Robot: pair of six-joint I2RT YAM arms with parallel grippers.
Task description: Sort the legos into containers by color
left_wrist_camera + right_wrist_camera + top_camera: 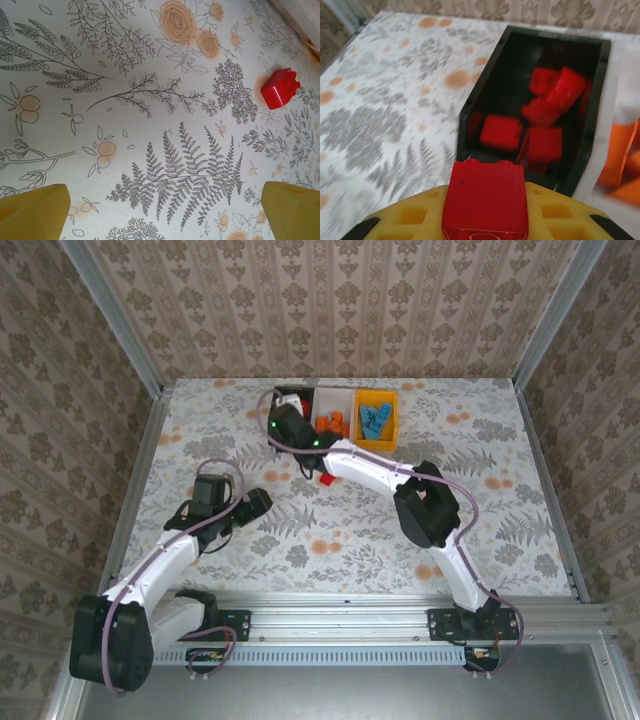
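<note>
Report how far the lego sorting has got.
Done: red bricks lie in the black bin, orange bricks in the white bin, blue bricks in the orange-yellow bin. In hand: the right gripper holds a red brick at the black bin. Left: one loose red brick on the table.

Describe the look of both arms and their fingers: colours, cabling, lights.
Both the left arm and right arm have white links, black joint housings and a lilac cable along the outside. Green lights dot the right arm's wrist. The left fingers are smooth yellow plastic; the right fingers yellow with square recesses.
</note>
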